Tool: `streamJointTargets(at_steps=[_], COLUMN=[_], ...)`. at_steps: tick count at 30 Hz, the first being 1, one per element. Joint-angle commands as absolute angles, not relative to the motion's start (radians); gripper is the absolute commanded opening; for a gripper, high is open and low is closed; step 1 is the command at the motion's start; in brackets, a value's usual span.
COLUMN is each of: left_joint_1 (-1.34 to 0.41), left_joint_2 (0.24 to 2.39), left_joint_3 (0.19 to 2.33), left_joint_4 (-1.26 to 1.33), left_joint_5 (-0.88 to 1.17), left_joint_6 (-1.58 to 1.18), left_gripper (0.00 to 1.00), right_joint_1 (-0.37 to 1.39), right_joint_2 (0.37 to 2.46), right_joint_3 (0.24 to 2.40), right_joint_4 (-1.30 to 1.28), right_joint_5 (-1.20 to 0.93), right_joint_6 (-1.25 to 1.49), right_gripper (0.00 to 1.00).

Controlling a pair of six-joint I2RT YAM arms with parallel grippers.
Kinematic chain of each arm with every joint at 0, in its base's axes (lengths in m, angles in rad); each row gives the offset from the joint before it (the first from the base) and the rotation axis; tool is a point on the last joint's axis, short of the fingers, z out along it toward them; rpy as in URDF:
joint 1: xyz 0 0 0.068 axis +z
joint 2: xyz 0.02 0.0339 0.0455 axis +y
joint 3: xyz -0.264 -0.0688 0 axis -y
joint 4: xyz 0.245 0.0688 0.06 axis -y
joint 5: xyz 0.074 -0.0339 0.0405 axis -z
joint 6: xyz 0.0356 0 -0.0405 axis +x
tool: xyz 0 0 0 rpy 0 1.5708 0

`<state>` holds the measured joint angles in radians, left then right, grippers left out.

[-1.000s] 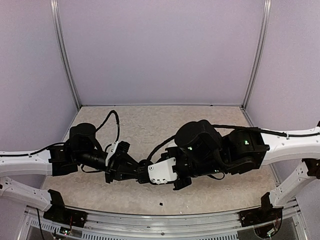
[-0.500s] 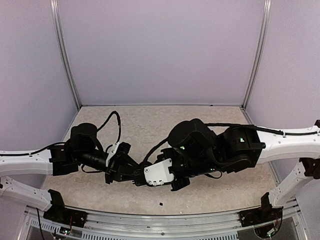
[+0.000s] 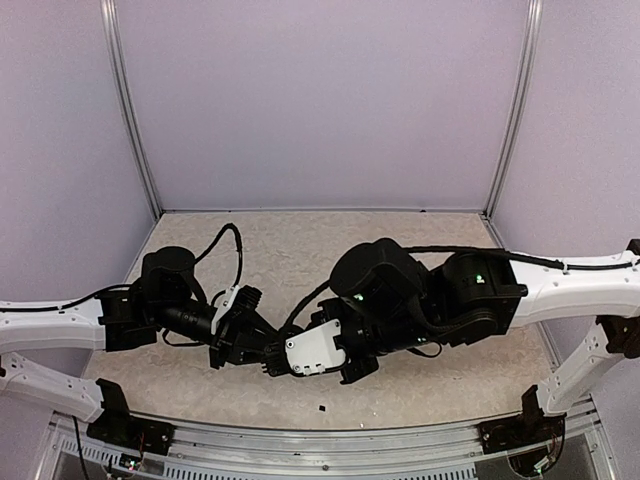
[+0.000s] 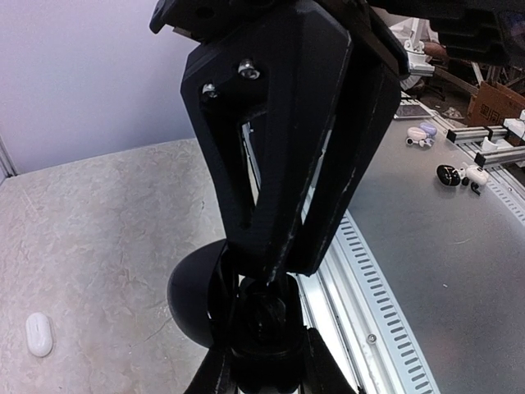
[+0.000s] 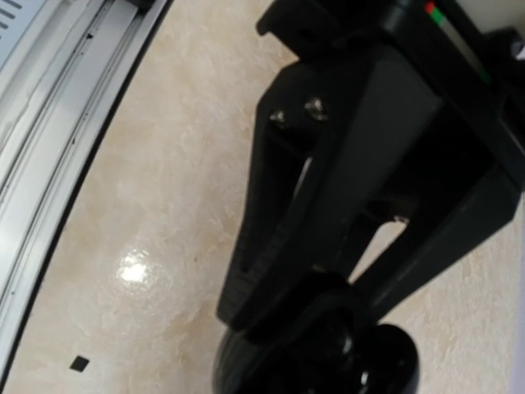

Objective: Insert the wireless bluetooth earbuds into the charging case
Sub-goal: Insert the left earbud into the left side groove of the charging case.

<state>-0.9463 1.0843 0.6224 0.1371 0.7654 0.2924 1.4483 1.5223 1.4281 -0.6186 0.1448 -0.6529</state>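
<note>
L hand shut; case on table.

Left gripper sat tip to tip with right gripper over the table's near middle, and a bit lay just before them.

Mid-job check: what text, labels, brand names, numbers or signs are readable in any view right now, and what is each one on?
Readable text: none in any of the three views.
Dark printed patch on the cardboard box, beyond the table in the left wrist view: too blurred to read.
The charging case lying on the table: plain white, no marking visible.
</note>
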Motion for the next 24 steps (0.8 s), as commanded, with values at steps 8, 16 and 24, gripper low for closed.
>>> streamJointTargets(at_steps=[8,16,24], left_joint_1=[-0.961,-0.957,-0.953], left_joint_2=[1.068,1.065,1.063], left_joint_3=[0.633,0.628,0.626], left_joint_4=[0.203,0.211,0.217], left_joint_5=[0.811,0.817,0.819], left_joint_6=[0.288,0.285,0.282], left_gripper=[0.0,0.0,0.0], right_joint_1=[1.459,1.46,1.462], right_joint_2=[1.544,1.545,1.542], right_joint_3=[1.449,1.444,1.442], right_joint_4=[-0.592,-0.579,-0.566], right_joint_5=[0.196,0.228,0.251], right_joint_6=[-0.665,-0.653,-0.653], right_gripper=[0.17,0.23,0.26])
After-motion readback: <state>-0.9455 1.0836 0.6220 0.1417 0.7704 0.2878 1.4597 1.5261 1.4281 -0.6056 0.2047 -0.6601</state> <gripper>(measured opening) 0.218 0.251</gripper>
